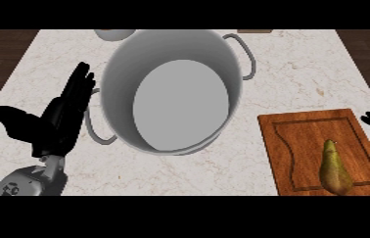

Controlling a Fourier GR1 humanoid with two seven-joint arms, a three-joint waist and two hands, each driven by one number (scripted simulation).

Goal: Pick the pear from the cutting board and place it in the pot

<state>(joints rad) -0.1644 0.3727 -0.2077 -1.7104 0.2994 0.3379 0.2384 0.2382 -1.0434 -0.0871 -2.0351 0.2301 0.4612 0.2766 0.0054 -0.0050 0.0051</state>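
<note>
A green-brown pear (pixel 335 168) lies on the wooden cutting board (pixel 296 139) at the lower right of the head view, its narrow end pointing away from me. A large grey pot (pixel 123 75) with two loop handles stands in the middle of the marble counter; nothing shows inside it. My left hand (pixel 63 118) is raised at the pot's left side, fingers straight and pointing up, holding nothing. Only a small black tip of my right hand (pixel 366 118) shows at the right edge, above the board's far corner.
A small round dish (pixel 112 34) peeks out behind the pot at the counter's far edge. A brown object (pixel 254 31) sits at the far edge to the right. Dark wood floor borders the counter on both sides.
</note>
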